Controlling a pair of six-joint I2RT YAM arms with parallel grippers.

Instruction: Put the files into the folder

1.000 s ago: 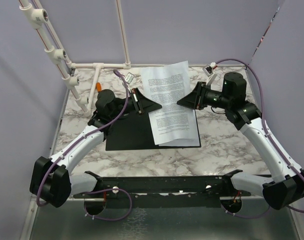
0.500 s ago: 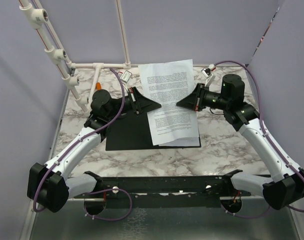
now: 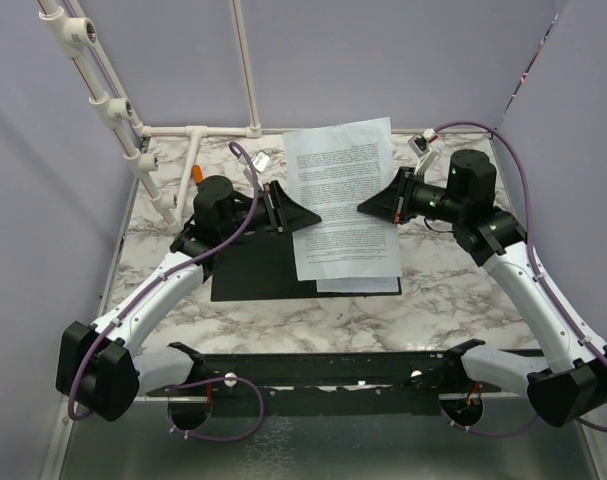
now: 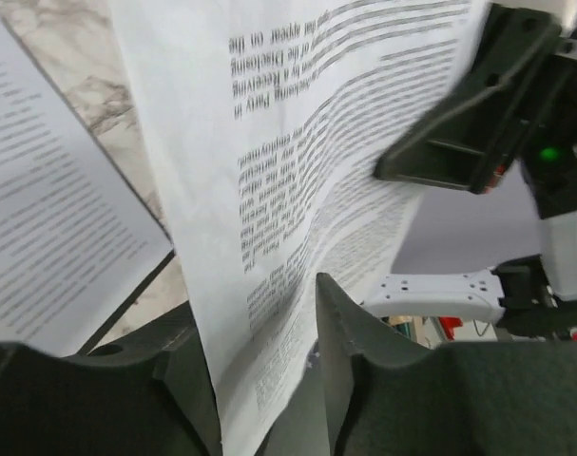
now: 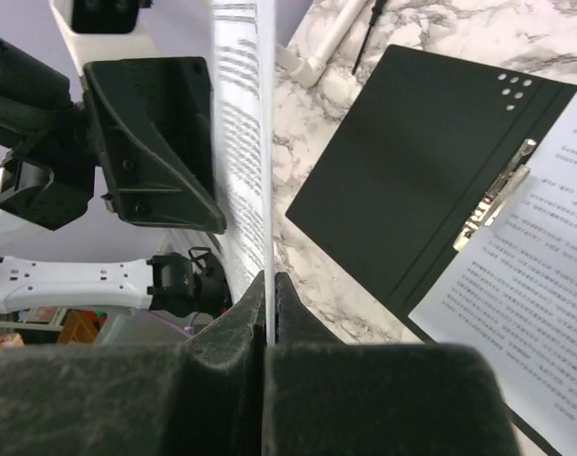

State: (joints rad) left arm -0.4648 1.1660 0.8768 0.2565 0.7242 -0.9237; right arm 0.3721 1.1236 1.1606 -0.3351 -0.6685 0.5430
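One of the files, a white printed sheet (image 3: pixel 343 190), hangs in the air above the open folder (image 3: pixel 258 270). My right gripper (image 5: pixel 269 280) is shut on the sheet's right edge. My left gripper (image 4: pixel 259 313) stands open at its left edge; the sheet (image 4: pixel 298 161) passes between the fingers and leans on the left one. The folder (image 5: pixel 402 180) lies flat, black inside up, with its metal clip (image 5: pixel 497 195) along the spine. Another sheet (image 5: pixel 535 275) rests on the folder's right half, mostly hidden under the raised one in the top view.
A white pipe frame (image 3: pixel 198 132) runs along the back and left of the marble table (image 3: pixel 453 290). A small orange-tipped item (image 3: pixel 197 173) lies beside the pipes. Purple walls close in on three sides. The black base rail (image 3: pixel 323 370) spans the near edge.
My left jaws have opened off the sheet while my right jaws have closed on it. The sheet has shifted slightly to the right and back.
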